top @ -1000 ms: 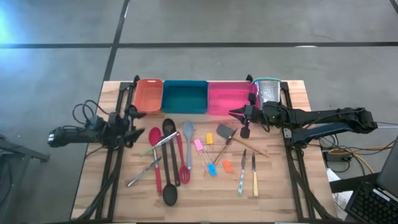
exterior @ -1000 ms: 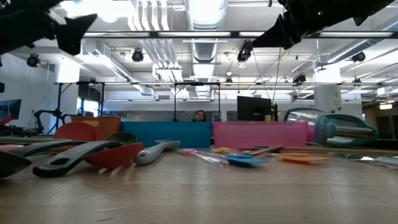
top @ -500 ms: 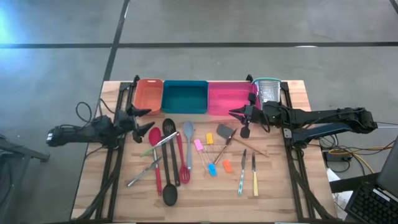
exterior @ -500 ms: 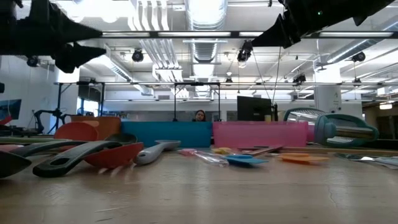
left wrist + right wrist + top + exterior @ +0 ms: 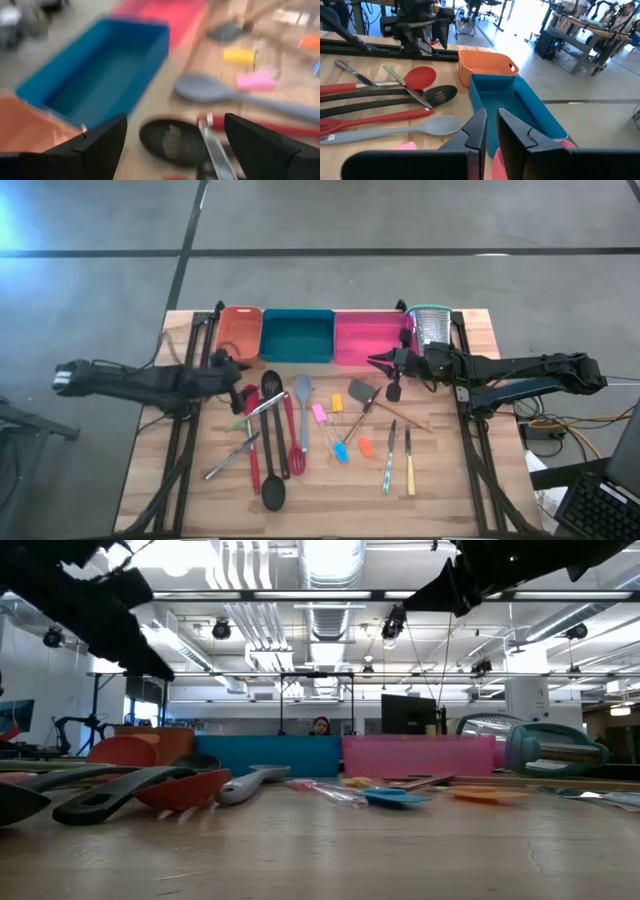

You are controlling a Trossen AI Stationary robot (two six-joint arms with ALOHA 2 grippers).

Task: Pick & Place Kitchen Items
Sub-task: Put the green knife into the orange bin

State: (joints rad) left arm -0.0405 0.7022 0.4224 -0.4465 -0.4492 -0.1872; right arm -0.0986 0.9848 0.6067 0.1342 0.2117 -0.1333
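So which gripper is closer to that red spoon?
The left gripper. It hovers open right by the red spoon bowl, near the orange tray. The right gripper is across the table, by the pink tray.

assorted slim utensils (image 5: 300, 430), flat, scattered mid-table

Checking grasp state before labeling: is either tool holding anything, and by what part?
Nothing held. Left tool is open, empty, above the black slotted spatula near the teal tray. Right tool is shut on nothing, by the pink tray.
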